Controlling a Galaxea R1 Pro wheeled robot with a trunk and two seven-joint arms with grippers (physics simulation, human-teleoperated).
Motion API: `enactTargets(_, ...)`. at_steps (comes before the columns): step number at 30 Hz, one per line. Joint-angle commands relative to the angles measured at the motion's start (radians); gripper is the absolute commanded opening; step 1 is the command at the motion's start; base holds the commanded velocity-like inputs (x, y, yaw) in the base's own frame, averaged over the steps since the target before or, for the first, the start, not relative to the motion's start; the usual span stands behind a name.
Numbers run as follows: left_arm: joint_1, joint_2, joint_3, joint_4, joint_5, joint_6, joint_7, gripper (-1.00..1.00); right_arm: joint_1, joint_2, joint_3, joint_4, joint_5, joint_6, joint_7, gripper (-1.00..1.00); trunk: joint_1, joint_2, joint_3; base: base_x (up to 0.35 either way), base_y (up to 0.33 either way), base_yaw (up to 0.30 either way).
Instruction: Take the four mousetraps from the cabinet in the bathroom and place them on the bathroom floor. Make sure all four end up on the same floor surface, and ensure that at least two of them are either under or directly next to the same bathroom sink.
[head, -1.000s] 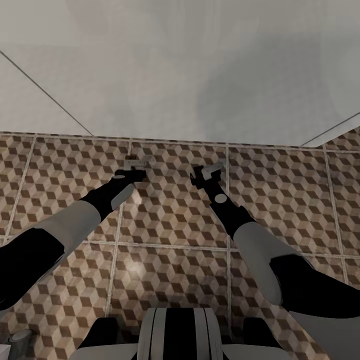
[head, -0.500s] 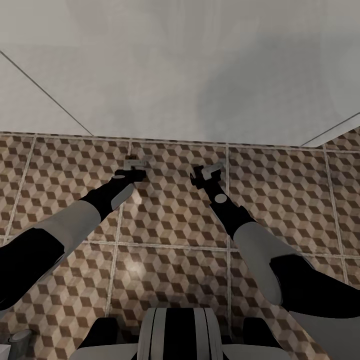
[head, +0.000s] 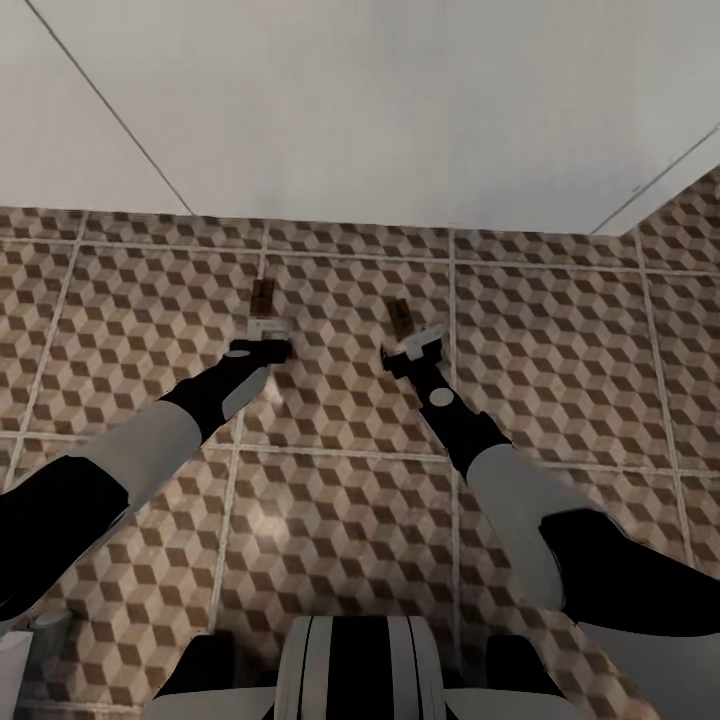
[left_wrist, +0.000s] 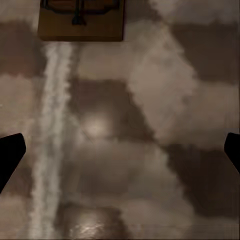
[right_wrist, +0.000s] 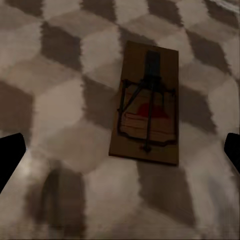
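Cube-patterned bathroom floor (head: 340, 500) tiles run up to a plain white surface (head: 380, 110) at the far edge; two mousetraps lie flat on them. One mousetrap (head: 263, 296) rests on a pale grout line just beyond the fingertips of the left gripper (head: 270, 327), apart from them; the other mousetrap (head: 400, 316), its dark wire and red patch facing up, lies just ahead of the right gripper (head: 424, 340), untouched. In each wrist view the dark fingertips (left_wrist: 10, 155) (right_wrist: 10, 152) stand wide apart at opposite edges, only tile between them in the left view and the lower part of a mousetrap in the right; both arms reach forward and down, side by side.
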Motion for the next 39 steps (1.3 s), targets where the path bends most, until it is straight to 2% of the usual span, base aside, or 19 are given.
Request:
enactTargets(1,0.0,0.002,-0.008,-0.004,0.007,0.004,0.008,1.0,-0.001,0.0,0.004,0.002,0.01,-0.001,-0.009,1.0,-0.001,0.0,0.0,-0.336,0.0,0.0)
enactTargets(22,-0.001,0.002,-0.011,-0.005,0.007,0.004,0.01,1.0,-0.001,0.0,0.004,0.002,0.01,-0.001,-0.009,1.0,-0.001,0.0,0.0,-0.344,0.0,0.0)
enactTargets(39,-0.001,0.004,-0.014,-0.051,0.007,0.007,0.014,1.0,0.0,0.0,0.003,0.002,0.01,0.0,-0.009,1.0,-0.001,0.0,0.0,-0.346,0.0,0.0)
